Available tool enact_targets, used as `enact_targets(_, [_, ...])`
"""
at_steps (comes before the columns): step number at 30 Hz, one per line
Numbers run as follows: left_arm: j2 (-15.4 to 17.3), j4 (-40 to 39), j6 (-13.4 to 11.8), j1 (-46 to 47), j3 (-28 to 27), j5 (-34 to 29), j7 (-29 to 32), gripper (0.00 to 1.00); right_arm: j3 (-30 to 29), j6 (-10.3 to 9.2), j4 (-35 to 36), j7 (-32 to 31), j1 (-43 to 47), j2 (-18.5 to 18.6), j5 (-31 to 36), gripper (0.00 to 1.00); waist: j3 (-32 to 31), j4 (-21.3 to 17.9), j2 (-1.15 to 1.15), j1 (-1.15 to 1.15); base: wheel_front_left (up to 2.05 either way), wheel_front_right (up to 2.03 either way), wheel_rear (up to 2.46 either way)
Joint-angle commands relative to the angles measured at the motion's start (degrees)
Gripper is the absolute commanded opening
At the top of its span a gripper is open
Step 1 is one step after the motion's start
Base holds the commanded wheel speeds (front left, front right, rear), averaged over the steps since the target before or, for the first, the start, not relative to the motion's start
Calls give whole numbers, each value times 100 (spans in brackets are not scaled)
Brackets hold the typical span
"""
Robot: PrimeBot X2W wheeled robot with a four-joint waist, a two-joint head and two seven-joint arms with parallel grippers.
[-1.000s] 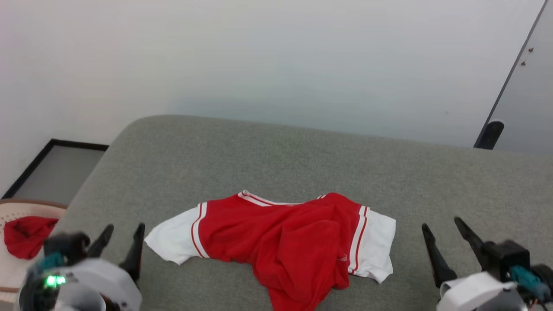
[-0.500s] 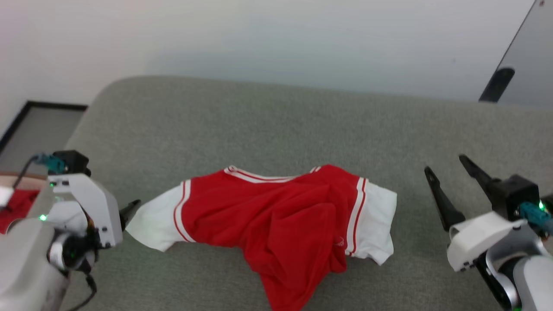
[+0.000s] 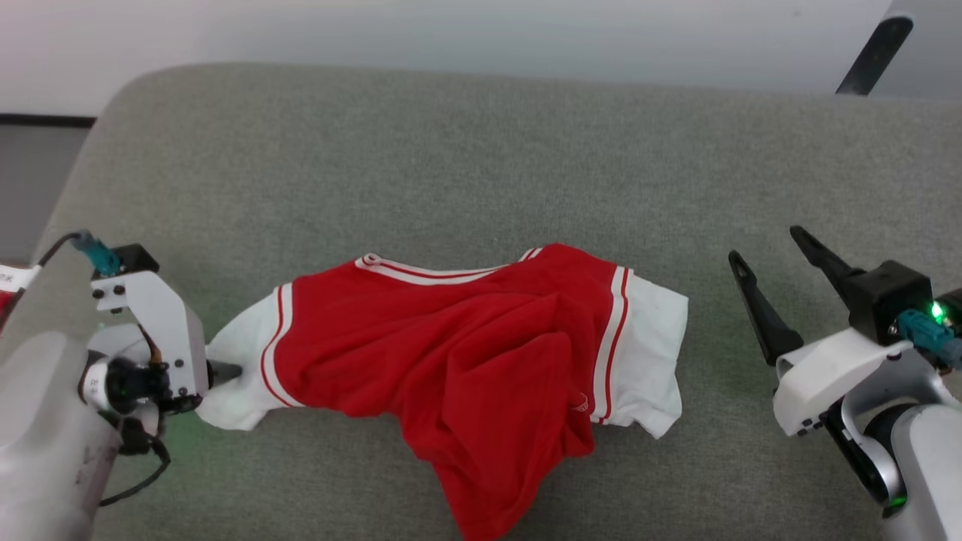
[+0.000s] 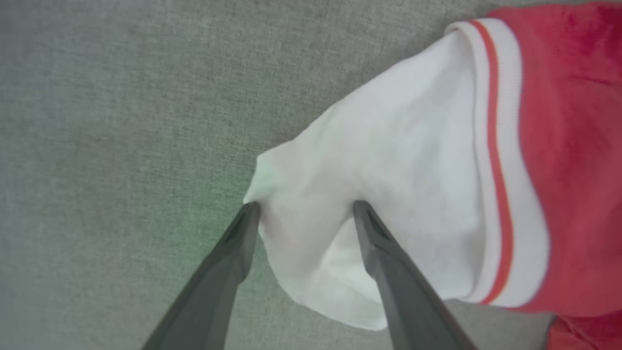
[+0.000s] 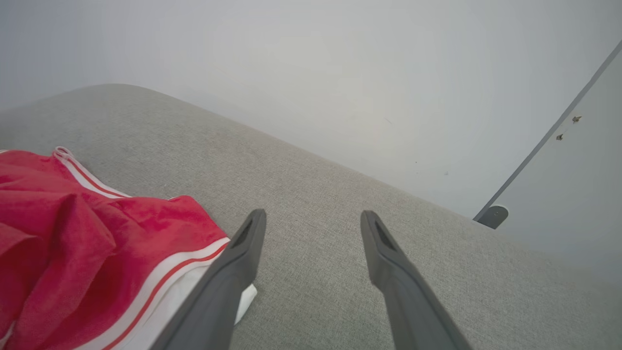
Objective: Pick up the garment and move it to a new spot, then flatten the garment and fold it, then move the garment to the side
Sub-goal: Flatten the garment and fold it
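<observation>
**Fig.** Head view w/ both wrist views.

**Tabletop** (image 3: pixel 451 150): grey woven cover, rounded corner at far L. Pale wall (image 3: pixel 451 30) behind.

**Garment** (image 3: pixel 451 353): red T-shirt w/ white short sleeves and red-and-white striped trim at sleeve seams and collar. Lies crumpled at ctr of tabletop, collar toward wall. Body is bunched in folds, w/ a red flap trailing toward the near edge.

**L gripper** (image 3: pixel 225 370): low over tabletop, at the cuff of the sleeve (image 3: pixel 244 338) on robot's L. In L wrist view the gripper (image 4: pixel 304 208) has jaws wide apart, straddling the sleeve's end. One tip sits at the cuff edge, the other across the white cloth. Not closed on it.

**R gripper** (image 3: pixel 766 244): jaws wide, nothing between them. Beside garment's other sleeve but apart from it, fingers pointing toward wall. In R wrist view the gripper (image 5: pixel 313 214) frames bare grey cover.

**Writing:** one small pale mark (image 3: pixel 579 403) on the red cloth near the R-side sleeve seam, too small to read.

**LED** (image 3: pixel 937 309): green, lit on R wrist.
</observation>
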State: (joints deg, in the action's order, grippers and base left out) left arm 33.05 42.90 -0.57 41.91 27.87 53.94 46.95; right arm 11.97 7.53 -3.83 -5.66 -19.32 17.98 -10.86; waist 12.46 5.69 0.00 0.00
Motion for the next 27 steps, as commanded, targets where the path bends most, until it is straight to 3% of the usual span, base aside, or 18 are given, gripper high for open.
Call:
enact_targets(1, [-64,108,-57,77,4,54,90,100,28,-8,16,-33,-85,31,-52,100,129,-19,0,0,0,0,0])
enact_targets(2, [-99,193,-40,83,23,87,172,100,40,-8,2,-83,-108,29,-73,100,157,-21,0,0,0,0,0])
enact_targets(3, [-136,264,-49,122,1,131,205,80,54,-8,-2,-136,-142,39,-83,100,185,-21,0,0,0,0,0])
enact_targets(6, [-269,468,-26,211,-64,215,138,0,119,-8,4,-303,-264,53,-194,100,258,-27,0,0,0,0,0])
enact_targets(10, [-399,660,138,331,-77,240,-48,0,373,-8,-67,-1023,-430,169,-705,100,320,-13,0,0,0,0,0])
enact_targets(15, [-566,866,308,534,39,104,-260,0,775,-8,-91,-2663,-732,483,-1665,100,382,69,0,0,0,0,0])
enact_targets(19, [-761,1029,400,709,114,63,-367,0,839,-8,-111,-3659,-928,642,-1988,100,446,191,0,0,0,0,0])
enact_targets(27, [-1060,1349,577,1067,221,16,-564,0,799,-8,-380,-4534,-1027,447,-2056,100,627,424,0,0,0,0,0])
